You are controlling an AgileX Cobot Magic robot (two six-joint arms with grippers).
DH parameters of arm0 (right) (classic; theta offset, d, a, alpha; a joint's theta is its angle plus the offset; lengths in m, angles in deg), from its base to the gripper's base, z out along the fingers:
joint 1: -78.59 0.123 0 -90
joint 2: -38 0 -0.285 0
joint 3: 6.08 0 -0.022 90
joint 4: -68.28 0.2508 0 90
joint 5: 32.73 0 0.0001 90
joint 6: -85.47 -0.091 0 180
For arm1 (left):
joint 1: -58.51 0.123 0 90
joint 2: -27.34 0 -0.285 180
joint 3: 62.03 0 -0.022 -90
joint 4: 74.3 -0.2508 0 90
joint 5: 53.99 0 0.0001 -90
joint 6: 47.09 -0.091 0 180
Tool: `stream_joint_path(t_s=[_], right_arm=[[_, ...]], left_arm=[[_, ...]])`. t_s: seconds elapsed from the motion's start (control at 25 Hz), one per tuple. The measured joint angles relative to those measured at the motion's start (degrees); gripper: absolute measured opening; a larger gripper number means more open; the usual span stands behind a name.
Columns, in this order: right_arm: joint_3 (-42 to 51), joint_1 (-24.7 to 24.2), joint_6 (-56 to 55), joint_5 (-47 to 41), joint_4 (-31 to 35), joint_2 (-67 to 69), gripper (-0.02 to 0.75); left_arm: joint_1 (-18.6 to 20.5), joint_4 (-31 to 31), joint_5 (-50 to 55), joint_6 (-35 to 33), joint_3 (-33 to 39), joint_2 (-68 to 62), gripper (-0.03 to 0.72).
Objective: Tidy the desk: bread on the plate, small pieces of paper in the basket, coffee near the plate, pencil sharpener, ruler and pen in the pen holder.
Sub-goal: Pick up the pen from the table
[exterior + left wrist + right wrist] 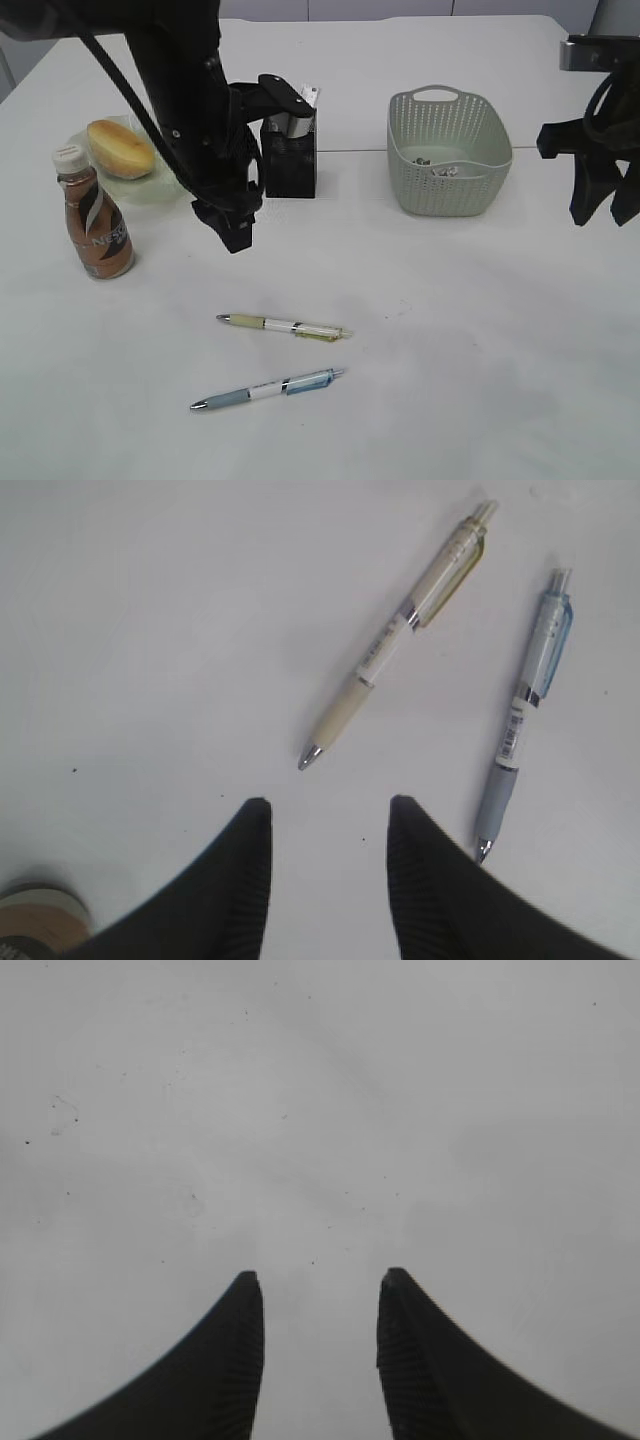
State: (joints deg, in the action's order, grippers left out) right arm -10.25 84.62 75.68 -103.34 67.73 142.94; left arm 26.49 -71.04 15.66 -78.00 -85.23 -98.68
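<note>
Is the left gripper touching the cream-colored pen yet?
Apart. In the left wrist view the left gripper stands open and empty, with bare desk showing between its fingertips and the tip of the cream pen.

The left arm hides part of the plate point(140, 190) and the pen holder's point(292, 165) left side behind the left pincer point(232, 228). In the left wrist view the coffee bottle's cap point(35, 920) is cut off by the frame's corner, left of the pincer. The basket's point(448, 150) contents, left of the right pincer point(600, 205), are too small to identify.

Slanted front view; down-facing wrist cameras
</note>
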Motion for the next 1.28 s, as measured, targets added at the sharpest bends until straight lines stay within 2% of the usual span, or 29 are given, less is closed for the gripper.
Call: stream_joint_path(t_s=[0.12, 0.64, 0.88, 1.28], right_arm=[[0.0, 0.0, 0.0, 0.0, 0.0, 0.0, 0.283], [0.0, 0.0, 0.0, 0.0, 0.0, 0.0, 0.283], [0.0, 0.0, 0.0, 0.0, 0.0, 0.0, 0.283], [0.0, 0.0, 0.0, 0.0, 0.0, 0.0, 0.283]], left_arm=[[0.0, 2.0, -0.4, -1.3, 0.0, 0.0, 0.287], [-0.3, 6.7, -0.6, -14.4, -0.1, -3.6, 0.287], [-0.3, 8.9, -0.9, -17.3, -0.1, -7.3, 0.287], [-0.3, 9.2, -4.0, -19.3, -0.2, -11.9, 0.287]])
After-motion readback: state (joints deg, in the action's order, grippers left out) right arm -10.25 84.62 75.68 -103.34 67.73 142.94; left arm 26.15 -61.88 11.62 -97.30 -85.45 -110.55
